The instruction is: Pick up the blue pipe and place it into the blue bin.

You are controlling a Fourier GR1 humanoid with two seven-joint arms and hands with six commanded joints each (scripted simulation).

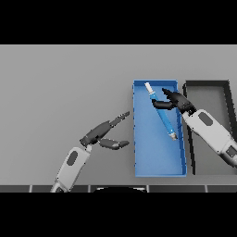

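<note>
The blue pipe [164, 118] is a slim blue tube with a white tip at its far end and a grey tip at its near end. It is slanted over the inside of the blue bin [143, 162]. My right hand [173, 100] comes in from the right and is open, with its thumb lying across the pipe's upper part. Whether the pipe rests on the bin's floor or hangs above it is unclear. My left hand [102, 131] is open over the table, just left of the bin, holding nothing.
A black bin [208, 84] stands right beside the blue bin, under my right forearm. The grey table stretches to the left and to the far side.
</note>
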